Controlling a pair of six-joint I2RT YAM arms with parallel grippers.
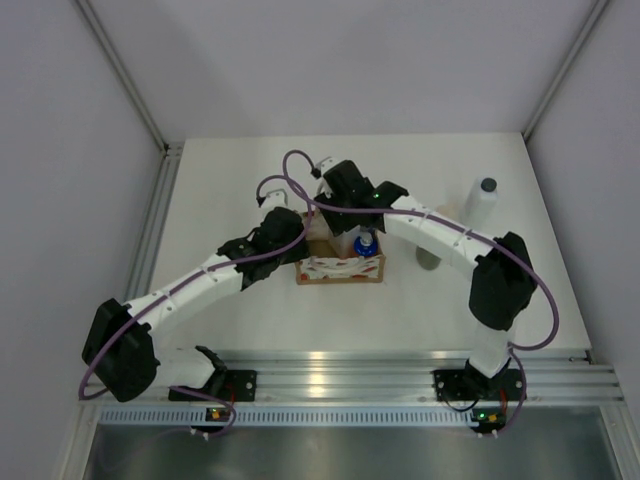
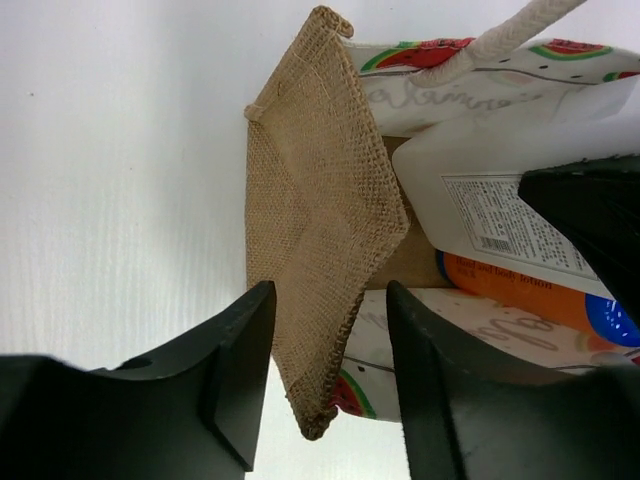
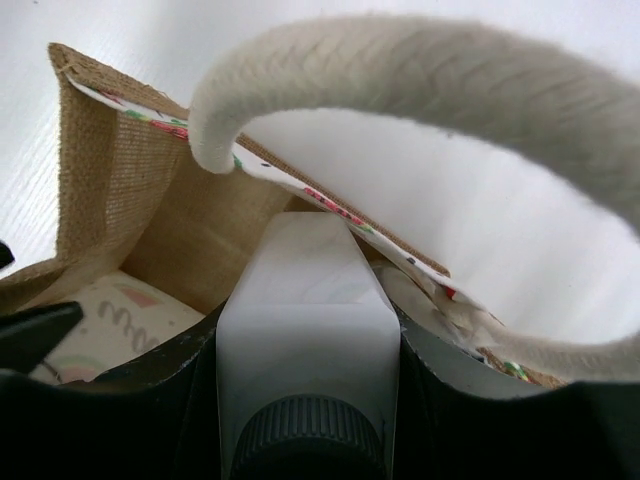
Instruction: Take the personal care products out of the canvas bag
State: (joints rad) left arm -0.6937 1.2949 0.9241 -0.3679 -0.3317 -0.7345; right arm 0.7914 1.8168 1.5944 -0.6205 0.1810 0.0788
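The canvas bag [image 1: 340, 268] stands in the middle of the table [image 1: 250, 330], its patterned long side facing near. At its left end the left pincer [image 2: 330, 310] straddles the burlap end wall. The jaws stand part open with a gap on each side of the cloth, so it has hold of nothing.

Just beyond, the right pincer [image 3: 308, 350] reaches into the bag from the far side. It is closed on a white bottle [image 3: 300, 260], both fingers pressed flat to the body above the dark cap. An orange bottle [image 2: 510, 290] with a blue top lies in the bag right against it. Farther off on the right, another white bottle [image 1: 481, 205] stands out on the table.

The main risk I see is the lift. With the end wall unclamped, the light bag could ride up or tip with the bottle. The cream handle [image 3: 420, 90] loops across the bottle's way out and could catch it or the fingers. The orange bottle may also be dragged along and wedge in the opening.
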